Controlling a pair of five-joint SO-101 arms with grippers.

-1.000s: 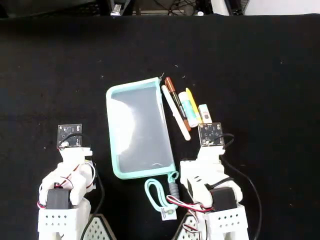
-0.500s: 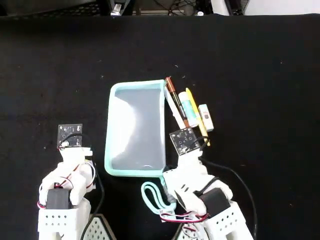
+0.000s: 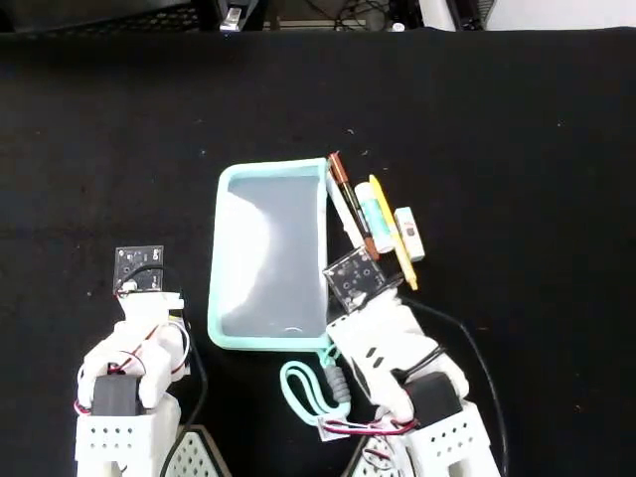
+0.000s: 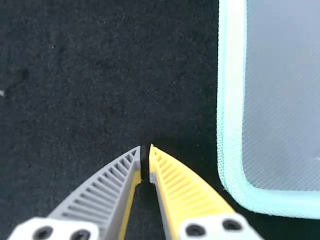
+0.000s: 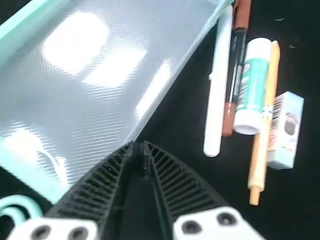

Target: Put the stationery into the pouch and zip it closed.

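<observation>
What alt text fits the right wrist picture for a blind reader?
A closed black pincer sits at the edge of a clear, mint-trimmed pouch. Beside it lie a white pen, brown pen, glue stick, yellow pencil and small box.

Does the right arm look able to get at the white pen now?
Probably yes. The right gripper sits shut beside the pouch, and bare cloth lies between it and the white pen. The brown marker lies close alongside the pen, so a clean pinch may be awkward.
</observation>
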